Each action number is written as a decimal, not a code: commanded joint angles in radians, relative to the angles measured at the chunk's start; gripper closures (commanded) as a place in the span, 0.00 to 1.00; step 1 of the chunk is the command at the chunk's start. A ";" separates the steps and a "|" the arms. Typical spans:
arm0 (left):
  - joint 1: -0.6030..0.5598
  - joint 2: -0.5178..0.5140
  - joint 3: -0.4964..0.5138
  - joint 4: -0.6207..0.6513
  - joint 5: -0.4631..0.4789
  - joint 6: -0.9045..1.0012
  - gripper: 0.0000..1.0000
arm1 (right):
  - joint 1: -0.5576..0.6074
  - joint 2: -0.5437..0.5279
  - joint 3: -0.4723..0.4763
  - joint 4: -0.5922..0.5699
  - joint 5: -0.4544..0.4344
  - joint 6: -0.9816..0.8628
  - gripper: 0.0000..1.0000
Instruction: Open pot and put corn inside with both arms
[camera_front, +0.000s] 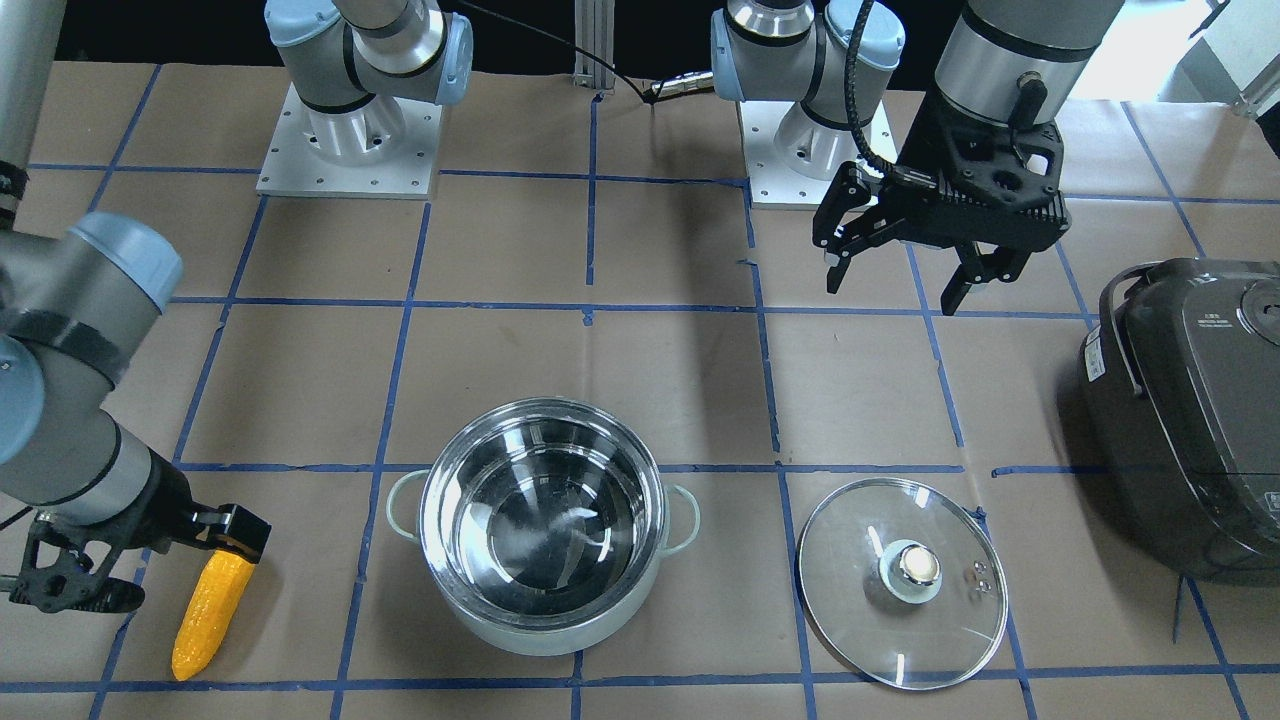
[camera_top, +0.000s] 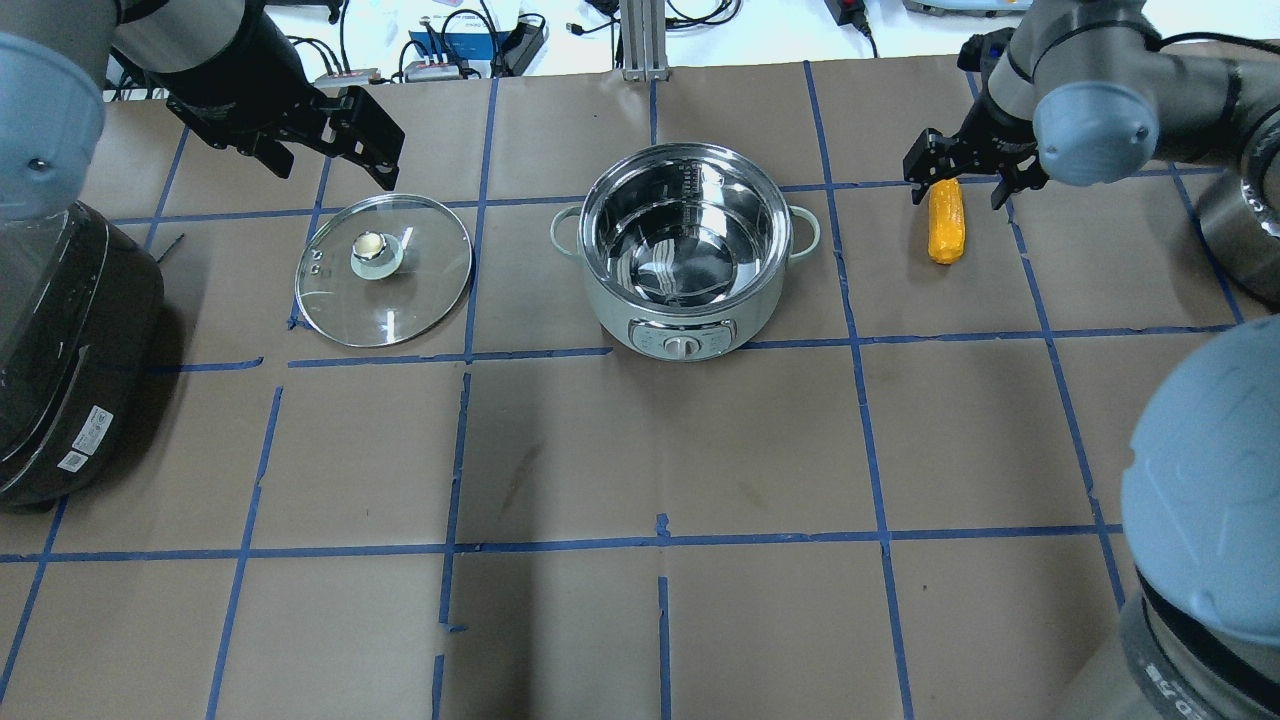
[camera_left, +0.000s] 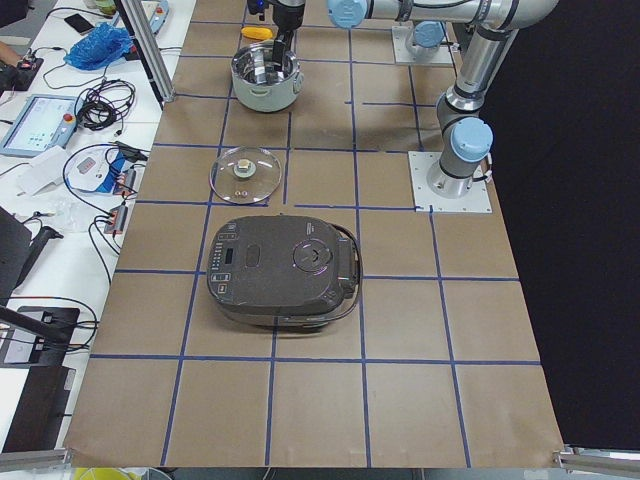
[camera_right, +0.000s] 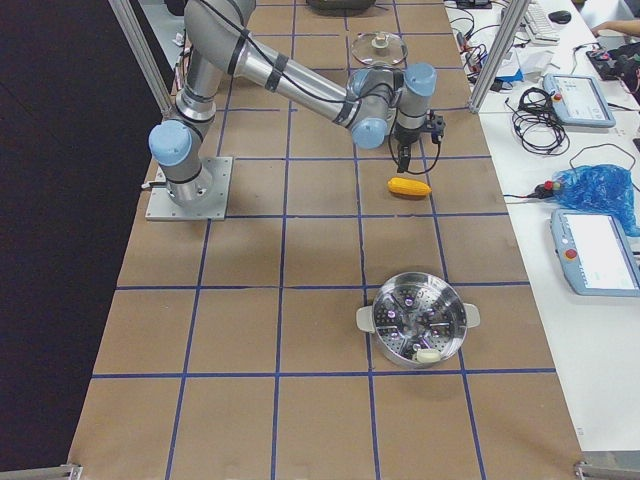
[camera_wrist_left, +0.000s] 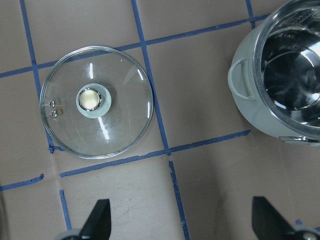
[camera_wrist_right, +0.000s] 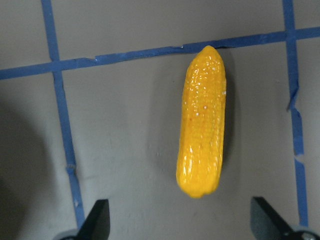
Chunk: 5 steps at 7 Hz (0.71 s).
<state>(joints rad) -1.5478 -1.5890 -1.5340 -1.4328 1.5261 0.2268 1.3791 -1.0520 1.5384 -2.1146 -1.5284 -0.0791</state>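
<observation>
Currently, my left gripper (camera_front: 893, 292) hangs wide open and empty near the lid (camera_top: 425, 275), which lies on the tabletop (camera_top: 640, 450) beside the uncovered pot (camera_top: 690, 305). The corn (camera_top: 946, 225) lies further right, and my right gripper (camera_top: 957, 195) hovers over it, open and empty. Next move required: descend, straddle, close.

Overhead view: pot (camera_top: 682, 338) stands upper centre; lid (camera_top: 384, 270) lies left of it, apart; corn (camera_top: 945, 221) right; rice cooker (camera_top: 60, 350) at left edge.
</observation>
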 joint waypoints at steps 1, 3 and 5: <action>-0.003 0.018 -0.005 -0.061 0.069 0.002 0.00 | -0.005 0.084 0.028 -0.113 -0.012 -0.008 0.05; 0.002 0.030 -0.003 -0.107 0.081 0.000 0.00 | -0.031 0.095 0.029 -0.120 -0.012 -0.021 0.41; 0.011 0.035 -0.005 -0.127 0.104 -0.003 0.00 | -0.031 0.098 0.019 -0.119 -0.010 -0.018 0.88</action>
<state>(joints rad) -1.5410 -1.5566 -1.5381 -1.5485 1.6217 0.2251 1.3498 -0.9555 1.5640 -2.2341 -1.5397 -0.0971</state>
